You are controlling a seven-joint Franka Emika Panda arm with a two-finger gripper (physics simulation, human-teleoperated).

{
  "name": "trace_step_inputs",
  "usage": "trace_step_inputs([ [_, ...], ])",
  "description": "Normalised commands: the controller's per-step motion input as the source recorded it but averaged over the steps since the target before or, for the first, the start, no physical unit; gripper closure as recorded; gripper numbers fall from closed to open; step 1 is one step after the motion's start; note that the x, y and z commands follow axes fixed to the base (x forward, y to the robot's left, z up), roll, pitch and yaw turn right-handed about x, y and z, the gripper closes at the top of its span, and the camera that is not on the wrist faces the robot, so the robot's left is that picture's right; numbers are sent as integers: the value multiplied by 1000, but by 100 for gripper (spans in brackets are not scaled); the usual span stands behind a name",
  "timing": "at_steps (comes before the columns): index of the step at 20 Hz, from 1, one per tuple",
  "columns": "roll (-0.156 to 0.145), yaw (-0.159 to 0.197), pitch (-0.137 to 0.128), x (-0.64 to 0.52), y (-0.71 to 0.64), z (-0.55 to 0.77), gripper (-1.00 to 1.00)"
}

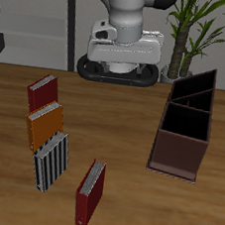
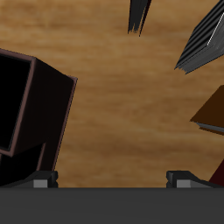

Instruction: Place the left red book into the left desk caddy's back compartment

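Observation:
The left red book (image 1: 89, 194) stands upright near the table's front edge, bright crimson with a pale page edge, apart from the other books. The left desk caddy (image 1: 177, 152) is a long dark maroon box whose open top shows dark sections; I cannot tell which end is the back compartment. A corner of the caddy (image 2: 35, 114) fills one side of the wrist view. My gripper (image 2: 112, 179) is open, empty and high above bare table, far from the book. The exterior view shows only the arm (image 1: 125, 26) at the back, not the fingers.
A darker maroon book (image 1: 42, 91), an orange book (image 1: 45, 124) and a striped book (image 1: 51, 160) lie in a row on the side away from the caddy. The wrist view shows the striped book (image 2: 206, 39) and the orange book (image 2: 214, 114). A plant (image 1: 200, 25) stands behind the caddy.

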Motion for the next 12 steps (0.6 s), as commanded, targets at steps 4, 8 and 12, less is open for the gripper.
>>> trace_step_inputs([
  [4,-12,2,-12,332,-105,50,-100],
  [8,-68,-36,-47,431,-79,147,-100],
  [12,-38,-44,-20,332,74,55,-100],
])
